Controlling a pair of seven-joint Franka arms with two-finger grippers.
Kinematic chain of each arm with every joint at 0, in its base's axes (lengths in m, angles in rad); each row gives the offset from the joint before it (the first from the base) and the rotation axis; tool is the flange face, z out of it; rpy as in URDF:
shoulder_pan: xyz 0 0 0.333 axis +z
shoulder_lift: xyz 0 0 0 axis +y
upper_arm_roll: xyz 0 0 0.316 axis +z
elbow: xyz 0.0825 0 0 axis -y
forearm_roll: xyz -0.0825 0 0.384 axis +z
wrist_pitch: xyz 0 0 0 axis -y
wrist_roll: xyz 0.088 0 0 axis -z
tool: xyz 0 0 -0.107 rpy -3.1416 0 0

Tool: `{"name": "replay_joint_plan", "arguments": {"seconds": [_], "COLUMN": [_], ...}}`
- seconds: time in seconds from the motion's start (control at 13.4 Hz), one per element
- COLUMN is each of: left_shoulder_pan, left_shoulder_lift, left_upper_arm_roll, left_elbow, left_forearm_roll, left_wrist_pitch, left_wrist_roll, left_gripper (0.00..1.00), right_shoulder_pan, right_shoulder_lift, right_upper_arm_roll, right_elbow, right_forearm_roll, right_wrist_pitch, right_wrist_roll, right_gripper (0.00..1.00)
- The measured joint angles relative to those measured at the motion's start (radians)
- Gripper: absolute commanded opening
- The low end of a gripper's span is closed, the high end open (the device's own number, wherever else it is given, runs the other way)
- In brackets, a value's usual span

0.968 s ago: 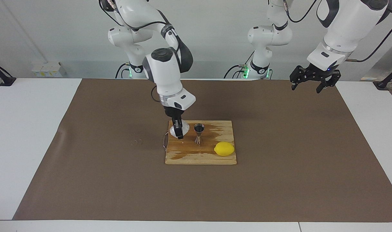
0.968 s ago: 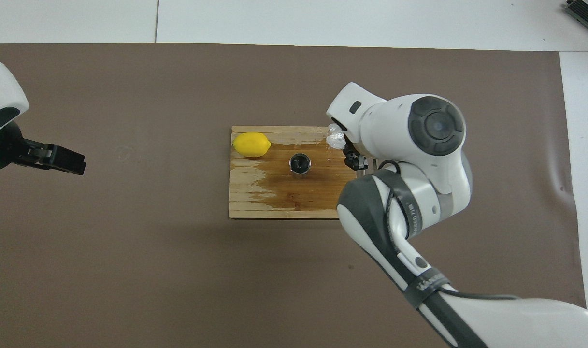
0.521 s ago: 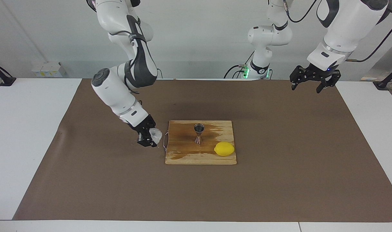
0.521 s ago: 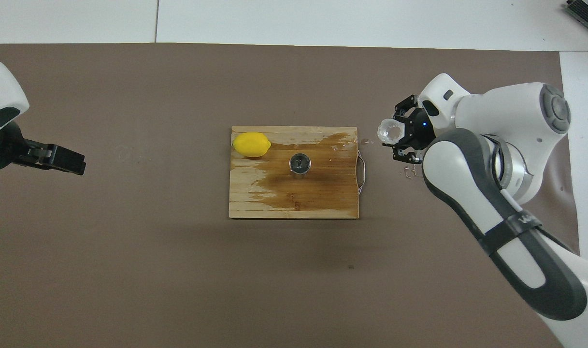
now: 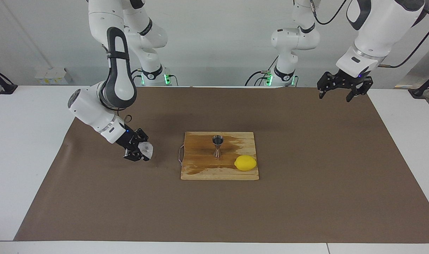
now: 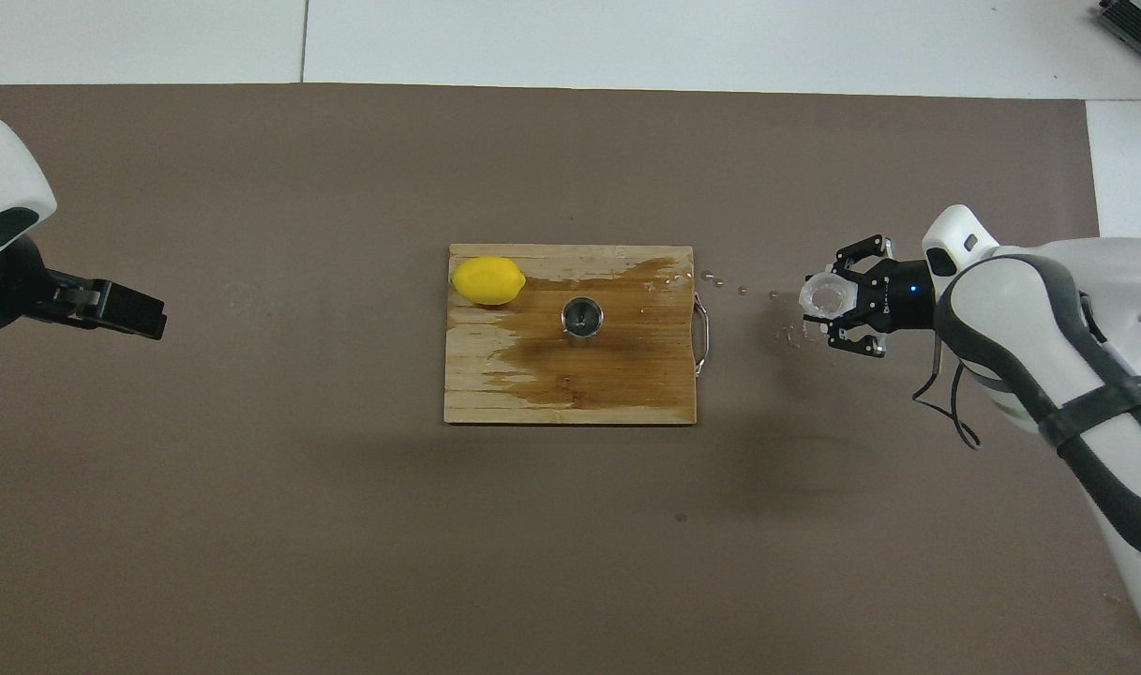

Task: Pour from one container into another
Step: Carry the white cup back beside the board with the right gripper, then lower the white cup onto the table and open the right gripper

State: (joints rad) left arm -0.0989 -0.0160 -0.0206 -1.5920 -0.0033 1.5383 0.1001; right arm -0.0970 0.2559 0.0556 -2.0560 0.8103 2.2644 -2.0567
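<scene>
My right gripper [image 5: 141, 151] is shut on the white crinkled cup [image 5: 146, 149], tipped on its side, low over the brown mat beside the board, toward the right arm's end of the table. The gripper [image 6: 837, 307] and cup [image 6: 824, 295] also show in the overhead view. The steel jigger [image 5: 218, 145] stands upright on the wet wooden board [image 5: 200, 171]; from above the jigger [image 6: 581, 317] is in the middle of the board [image 6: 495, 394]. My left gripper [image 5: 342, 90] waits open and empty, raised over the mat at the left arm's end [image 6: 120, 310].
A yellow lemon [image 5: 245, 163] lies on the board's corner farthest from the robots [image 6: 487, 280]. Several droplets [image 6: 743, 292] dot the mat between the board's wire handle [image 6: 702, 333] and the cup. The brown mat [image 5: 306, 197] covers most of the white table.
My right gripper carried the cup off the board and outward over the mat toward the right arm's end of the table, leaving droplets. The left arm has not moved.
</scene>
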Motion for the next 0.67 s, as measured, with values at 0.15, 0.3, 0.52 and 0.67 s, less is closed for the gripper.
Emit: {"name": "replay_joint_plan", "arguments": {"seconds": [0.15,0.3,0.52,0.67], "left_shoulder_pan": [0.0,0.0,0.0,0.0], "left_shoulder_lift": [0.0,0.0,0.0,0.0], "left_upper_arm_roll": [0.0,0.0,0.0,0.0], "left_elbow": [0.0,0.0,0.0,0.0], "left_forearm_roll": [0.0,0.0,0.0,0.0], "left_wrist_pitch": [0.0,0.0,0.0,0.0], "left_wrist_roll": [0.0,0.0,0.0,0.0], "left_gripper": [1.0,1.0,1.0,1.0], "right_shoulder_pan": [-0.031,-0.049,-0.051,-0.051], "right_shoulder_lift": [0.032,0.074,0.094,0.093], "right_upper_arm_roll": [0.0,0.0,0.002,0.004], "right_elbow": [-0.022,-0.029,-0.027,-0.024], "right_forearm_roll": [0.091,0.13,0.134,0.134], "right_wrist_pitch": [-0.028,-0.043,-0.045,-0.046], "right_wrist_roll": [-0.106,-0.178,-0.197,-0.197], "right_gripper": [0.02,0.11,1.0,1.0]}}
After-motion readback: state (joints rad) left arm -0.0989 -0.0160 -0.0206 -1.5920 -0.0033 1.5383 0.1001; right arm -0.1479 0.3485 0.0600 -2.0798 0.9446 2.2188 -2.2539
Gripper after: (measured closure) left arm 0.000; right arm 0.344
